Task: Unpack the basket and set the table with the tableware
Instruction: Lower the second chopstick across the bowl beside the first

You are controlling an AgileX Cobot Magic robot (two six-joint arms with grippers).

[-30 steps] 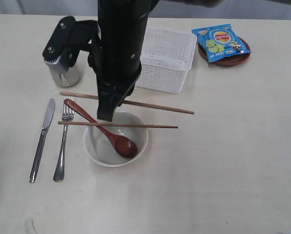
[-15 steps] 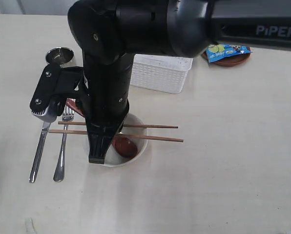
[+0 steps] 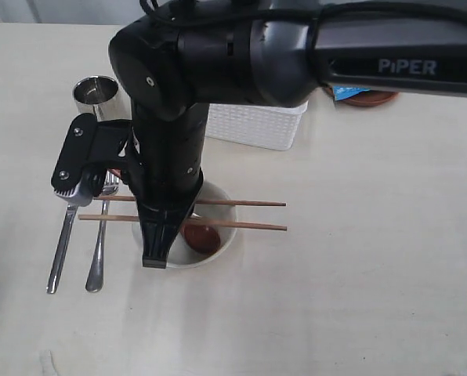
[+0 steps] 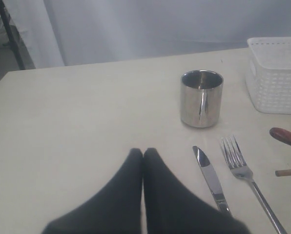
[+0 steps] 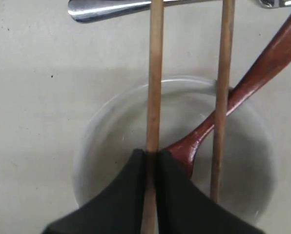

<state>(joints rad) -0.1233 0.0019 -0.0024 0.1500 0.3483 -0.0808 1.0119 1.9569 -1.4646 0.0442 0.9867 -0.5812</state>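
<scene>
Only its wrist view shows the right pincer (image 5: 150, 157) clamped on one chopstick (image 5: 155, 73) above the bowl (image 5: 111, 126), beside the second chopstick (image 5: 224, 73) and spoon (image 5: 262, 63); the arm (image 3: 218, 47) hides that grip in the exterior view. The left pincer (image 4: 143, 156) is together, empty, well away from the cup (image 4: 200, 100). The basket (image 3: 257, 129) stands beyond on the surface (image 3: 374, 298).

1. Off-white bowl (image 3: 224, 236) on cream bench (image 3: 359, 298), reddish-brown spoon (image 3: 202, 237) inside.
2. Two wooden chopsticks (image 3: 249, 204) lie parallel across the bowl.
3. Steel knife (image 3: 59, 258) and fork (image 3: 98, 258) lie left of the bowl.
4. Shiny cup (image 3: 92, 92), white basket (image 3: 253, 125) stand beyond the bowl.
</scene>
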